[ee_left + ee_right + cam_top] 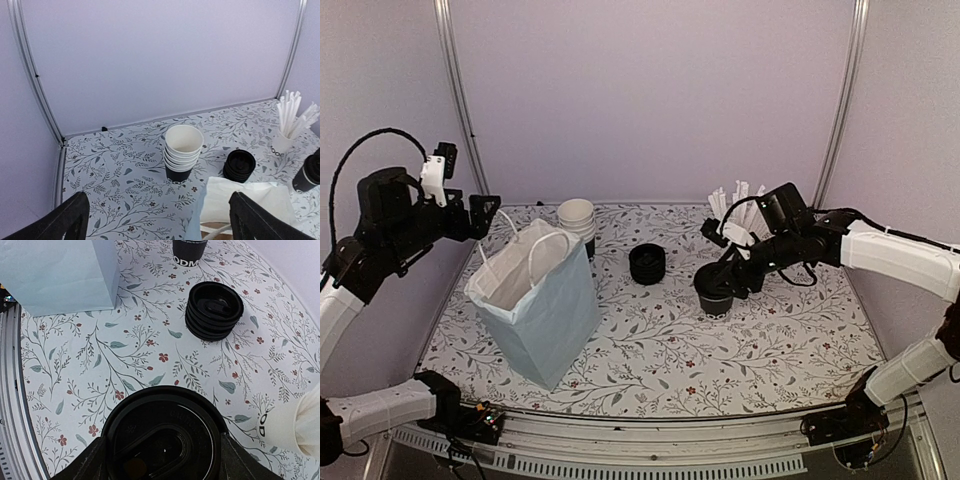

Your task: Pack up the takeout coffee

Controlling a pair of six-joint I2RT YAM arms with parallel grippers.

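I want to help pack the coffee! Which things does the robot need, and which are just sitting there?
Needed:
- lidded black cup, under the right gripper
- blue paper bag

Just sitting:
- stack of empty cups
- stack of black lids
- white cup of straws

Black takeout coffee point(715, 300), pale-blue bag point(545, 300) — white table point(740, 350) patterned with grey leaves, red flowers.

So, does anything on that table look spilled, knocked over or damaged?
Nothing stands out. The pale blue paper bag, the stack of white-rimmed paper cups, the stack of black plastic lids, the white cup of straws and the black lidded paper cup all stand upright; no spill shows.
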